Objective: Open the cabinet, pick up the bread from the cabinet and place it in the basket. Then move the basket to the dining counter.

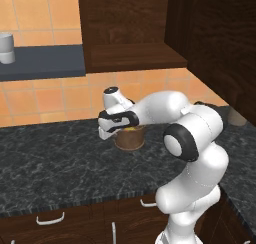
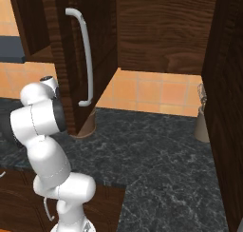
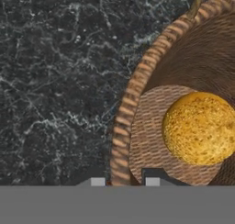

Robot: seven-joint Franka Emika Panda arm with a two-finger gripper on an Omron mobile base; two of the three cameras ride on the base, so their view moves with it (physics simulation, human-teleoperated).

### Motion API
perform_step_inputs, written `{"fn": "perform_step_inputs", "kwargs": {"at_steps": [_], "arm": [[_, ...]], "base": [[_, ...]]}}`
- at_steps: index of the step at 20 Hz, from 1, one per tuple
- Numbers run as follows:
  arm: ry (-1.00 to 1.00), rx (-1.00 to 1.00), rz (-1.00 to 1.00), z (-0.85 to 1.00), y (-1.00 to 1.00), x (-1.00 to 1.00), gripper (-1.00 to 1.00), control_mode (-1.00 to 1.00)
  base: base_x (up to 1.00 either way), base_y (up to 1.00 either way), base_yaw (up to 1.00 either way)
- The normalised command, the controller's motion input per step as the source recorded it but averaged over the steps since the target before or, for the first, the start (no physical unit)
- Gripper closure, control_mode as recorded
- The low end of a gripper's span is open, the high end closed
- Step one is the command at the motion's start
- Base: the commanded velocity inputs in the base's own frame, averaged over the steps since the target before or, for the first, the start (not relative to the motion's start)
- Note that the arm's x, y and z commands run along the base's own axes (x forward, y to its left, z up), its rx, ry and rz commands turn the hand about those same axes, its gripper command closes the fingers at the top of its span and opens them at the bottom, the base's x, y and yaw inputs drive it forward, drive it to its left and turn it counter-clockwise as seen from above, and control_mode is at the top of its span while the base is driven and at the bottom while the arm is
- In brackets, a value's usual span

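The arm is bent sharply at the elbow, and the gripper (image 3: 125, 182) is held pointing down over the basket (image 3: 137, 81) rim, one fingertip seen on either side.

Base views flank arm; hand view straight down, close over basket (image 3: 137, 103).

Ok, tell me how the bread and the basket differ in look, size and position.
The bread is a smooth, speckled golden-yellow ball; the basket is brown with a ribbed, woven rim and floor. The bread is far smaller, covering only part of the basket's floor. The bread lies inside the basket, while the basket stands on the black marbled counter. Both are round in outline.
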Motion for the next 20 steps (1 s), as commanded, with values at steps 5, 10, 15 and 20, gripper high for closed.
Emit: {"fn": "perform_step_inputs", "kwargs": {"at_steps": [5, 10, 15, 20], "arm": [[0.0, 0.0, 0.0, -0.06, -0.04, 0.04, 1.0, -1.0], [-0.08, -0.04, 0.02, 0.54, -0.06, -0.39, 1.0, -1.0], [-0.13, -0.1, 0.04, 0.78, -0.03, -0.8, 1.0, -1.0], [-0.06, -0.02, 0.0, 0.69, -0.05, -0.77, 1.0, -1.0]], "base": [[0.0, 0.0, 0.0], [0.0, 0.0, 0.0], [0.0, 0.0, 0.0], [0.0, 0.0, 0.0]]}}
